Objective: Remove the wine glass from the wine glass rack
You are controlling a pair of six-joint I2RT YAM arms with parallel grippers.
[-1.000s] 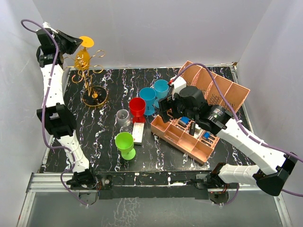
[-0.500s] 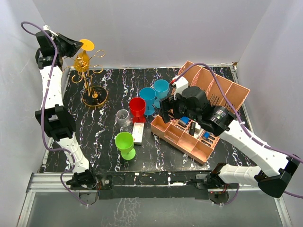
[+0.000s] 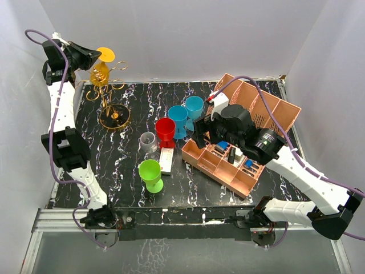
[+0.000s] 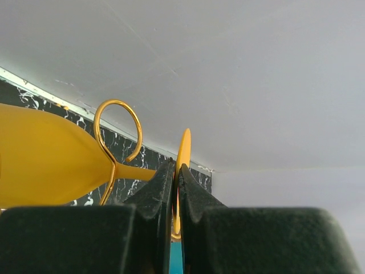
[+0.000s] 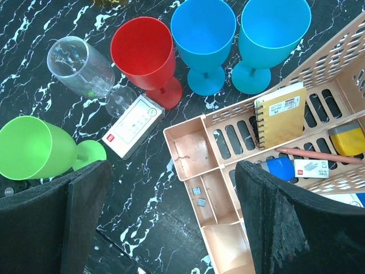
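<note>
An orange wine glass (image 3: pixel 100 71) hangs upside down in the gold wire wine glass rack (image 3: pixel 113 116) at the far left of the table. My left gripper (image 3: pixel 91 55) is high beside the rack top, shut on the glass's flat foot (image 3: pixel 105 54). In the left wrist view the foot (image 4: pixel 183 149) stands edge-on between my black fingers, the stem (image 4: pixel 134 171) runs through a gold loop (image 4: pixel 117 132) and the bowl (image 4: pixel 45 160) fills the left. My right gripper (image 5: pixel 171 228) is open and empty, hovering over the table middle.
A pink slotted organizer box (image 3: pixel 239 137) holds a notebook (image 5: pixel 279 114) and small items at the right. Two blue goblets (image 3: pixel 186 114), a red goblet (image 3: pixel 165 130), a green goblet (image 3: pixel 150 173), a clear glass and a white box (image 3: pixel 166 160) stand mid-table.
My left gripper with the glass's foot has shifted slightly toward me. My right arm has crept a little to the right.
</note>
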